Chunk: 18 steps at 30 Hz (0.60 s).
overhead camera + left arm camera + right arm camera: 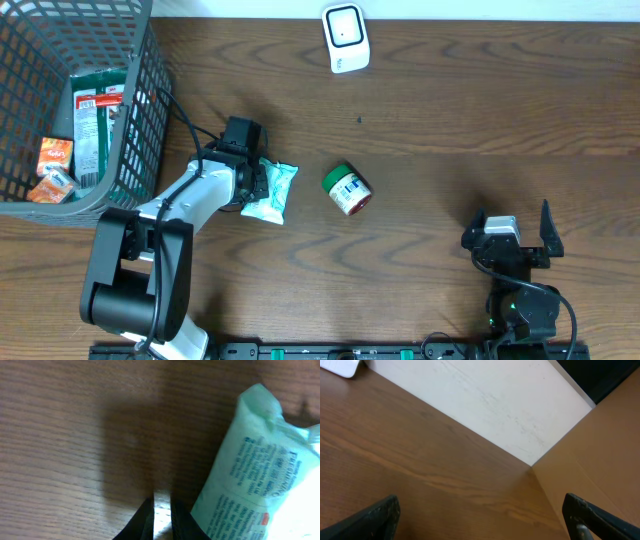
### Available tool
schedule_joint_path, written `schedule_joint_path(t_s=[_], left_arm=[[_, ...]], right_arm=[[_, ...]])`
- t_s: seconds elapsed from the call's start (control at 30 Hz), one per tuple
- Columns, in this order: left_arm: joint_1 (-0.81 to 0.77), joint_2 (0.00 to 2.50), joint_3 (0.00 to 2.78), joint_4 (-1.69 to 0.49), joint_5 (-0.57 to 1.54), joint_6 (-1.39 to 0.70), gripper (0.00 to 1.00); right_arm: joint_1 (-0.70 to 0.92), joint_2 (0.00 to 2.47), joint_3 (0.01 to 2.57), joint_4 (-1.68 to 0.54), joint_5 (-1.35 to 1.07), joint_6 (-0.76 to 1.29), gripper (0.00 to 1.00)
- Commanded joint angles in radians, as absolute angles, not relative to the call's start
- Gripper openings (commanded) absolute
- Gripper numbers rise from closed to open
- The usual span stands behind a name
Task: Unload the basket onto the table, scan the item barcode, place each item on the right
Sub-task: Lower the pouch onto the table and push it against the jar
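Observation:
A pale green packet with blue print lies flat on the table, left of centre. My left gripper is low at its left edge. In the left wrist view the packet lies just right of the left gripper. The jaws are shut to a thin slit that shows only bare wood. A small jar with a green lid lies on its side to the packet's right. The white scanner stands at the far edge. My right gripper rests open near the front right, over bare table.
A grey wire basket at the far left holds a green packet and small orange packs. In the right wrist view a pale wall and a brown board rise beyond the table edge.

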State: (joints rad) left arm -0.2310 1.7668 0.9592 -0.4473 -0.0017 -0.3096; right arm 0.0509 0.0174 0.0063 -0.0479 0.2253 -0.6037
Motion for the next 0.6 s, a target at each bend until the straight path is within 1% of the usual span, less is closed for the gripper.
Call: schedule_joint_path(t_s=[0.0, 0.2, 0.57], left_arm=[[-0.233, 1.775, 0.953, -0.447, 0.105, -0.296, 0.15], [-0.241, 1.775, 0.953, -0.46, 0.186, -0.297, 0.17], [-0.324, 1.775, 0.953, -0.453, 0.182, -0.297, 0.17]], right_arm=[[0.058, 0.014, 0.006, -0.051, 0.235, -0.611, 0.99], [0.058, 0.014, 0.006, -0.051, 0.235, -0.611, 0.99], [0.058, 0.014, 0.006, -0.051, 0.235, -0.611, 0.99]])
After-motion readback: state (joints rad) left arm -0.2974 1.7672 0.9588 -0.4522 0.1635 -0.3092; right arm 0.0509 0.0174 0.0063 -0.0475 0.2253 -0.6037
